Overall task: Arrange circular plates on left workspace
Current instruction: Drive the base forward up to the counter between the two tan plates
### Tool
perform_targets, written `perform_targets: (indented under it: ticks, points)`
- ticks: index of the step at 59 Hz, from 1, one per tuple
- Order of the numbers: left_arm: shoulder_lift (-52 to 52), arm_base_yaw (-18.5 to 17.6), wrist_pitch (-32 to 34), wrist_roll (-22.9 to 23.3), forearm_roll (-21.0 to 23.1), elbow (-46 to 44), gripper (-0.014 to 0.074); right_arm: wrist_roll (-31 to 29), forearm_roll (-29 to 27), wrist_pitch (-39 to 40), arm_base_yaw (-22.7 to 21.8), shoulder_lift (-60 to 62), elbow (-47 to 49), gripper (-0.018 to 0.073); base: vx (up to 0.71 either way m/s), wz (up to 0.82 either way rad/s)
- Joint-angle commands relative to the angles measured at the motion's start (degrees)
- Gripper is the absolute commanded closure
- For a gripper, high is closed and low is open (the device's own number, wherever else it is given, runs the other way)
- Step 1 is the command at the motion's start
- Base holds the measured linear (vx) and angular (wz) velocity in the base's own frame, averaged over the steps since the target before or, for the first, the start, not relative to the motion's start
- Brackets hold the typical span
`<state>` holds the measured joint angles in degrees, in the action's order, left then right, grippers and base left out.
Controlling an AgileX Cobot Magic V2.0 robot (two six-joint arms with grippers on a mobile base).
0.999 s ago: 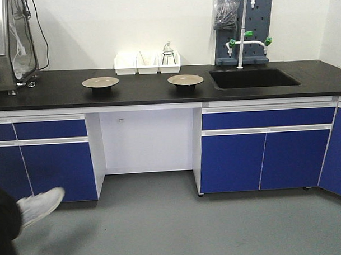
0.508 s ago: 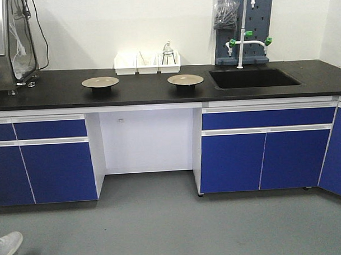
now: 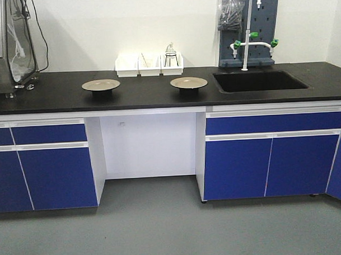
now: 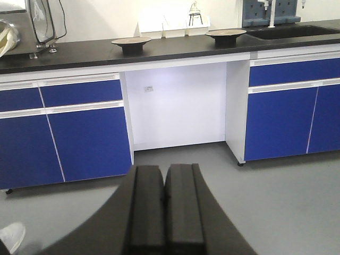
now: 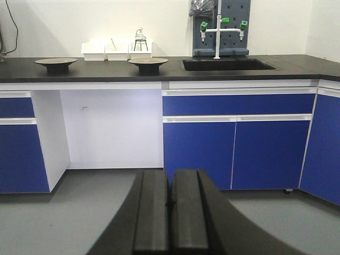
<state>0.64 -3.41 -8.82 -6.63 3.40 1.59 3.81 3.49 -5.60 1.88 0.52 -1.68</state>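
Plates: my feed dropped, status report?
Left pincer, right pincer shut, empty. One glossy beige round plate, its twin apart on matte black countertop. White shoe on floor, aside.

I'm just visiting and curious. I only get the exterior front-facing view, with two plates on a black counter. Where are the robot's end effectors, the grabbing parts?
Observer: They are outside your view. The left wrist camera shows the left end effector shut and holding nothing.
Operator: And the other one?
Observer: The right wrist camera shows the right end effector shut and empty too, with open floor between it and the countertop.
Operator: Is anyone nearby?
Observer: A white shoe shows in the bottom-left corner of the left wrist view.
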Motion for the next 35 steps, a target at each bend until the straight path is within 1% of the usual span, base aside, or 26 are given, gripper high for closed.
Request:
perform_targets:
  ticks: [1, 18, 35]
  points:
    - [0.83, 0.12, 4.83, 0.39, 0.54, 0.69, 0.0594, -0.23, 0.68, 4.44, -0.35, 0.90, -0.35, 0.0560, 0.29, 0.00]
    - [0.83, 0.12, 4.83, 0.39, 0.54, 0.69, 0.0594, -0.23, 0.68, 4.44, -0.35, 0.90, -0.35, 0.0560, 0.36, -0.01]
    - [0.83, 0.12, 4.83, 0.39, 0.54, 0.69, 0.0594, -0.23, 0.68, 4.44, -0.35, 0.90, -0.35, 0.0560, 0.46, 0.09]
